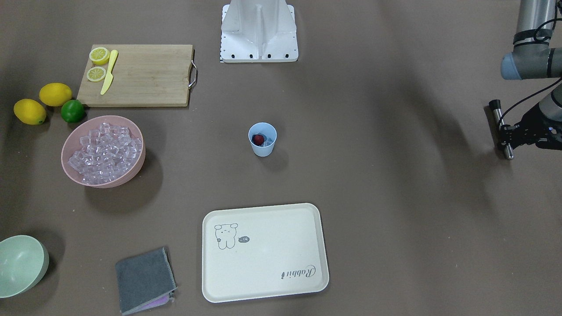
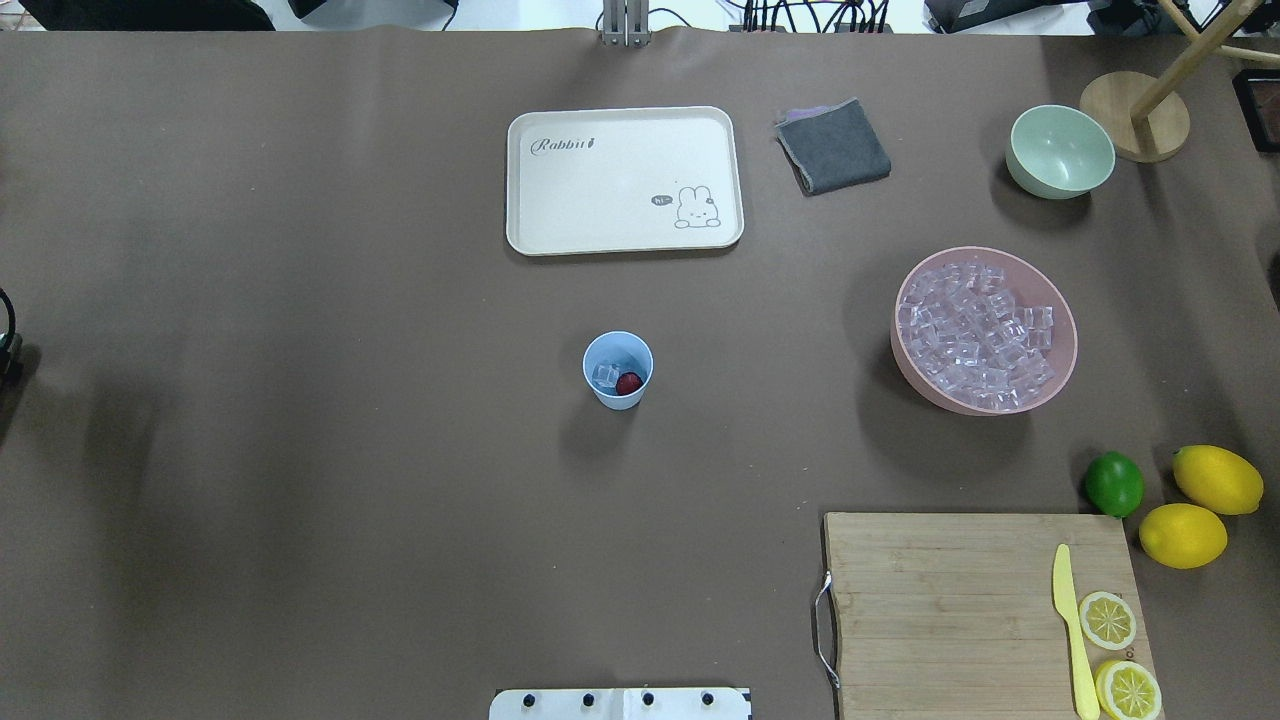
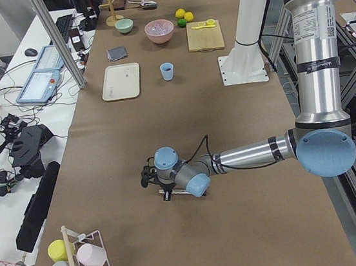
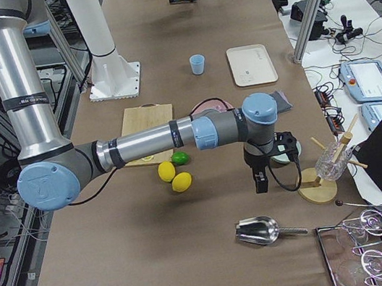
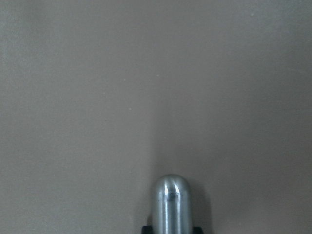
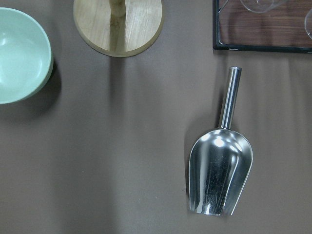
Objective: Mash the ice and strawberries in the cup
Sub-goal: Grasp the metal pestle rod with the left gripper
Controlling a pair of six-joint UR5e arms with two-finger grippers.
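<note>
The left fingers [image 1: 510,133] pinch the steel masher [image 1: 498,116] well away from the cup [image 2: 618,399], mid-bench with strawberry [image 2: 629,382] and ice [image 2: 604,375] inside, so bring it upright over the rim and press straight down; the right fingers [image 4: 260,181] I cannot judge.

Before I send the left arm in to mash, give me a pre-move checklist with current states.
1. The cup stands upright: ok.
2. The strawberry is in it: ok.
3. Some ice is in it: ok.
4. The left end effector grips the muddler: ok.
5. Bare table between muddler and cup: ok.
6. The right end effector open or shut: cannot tell, side view only.
</note>
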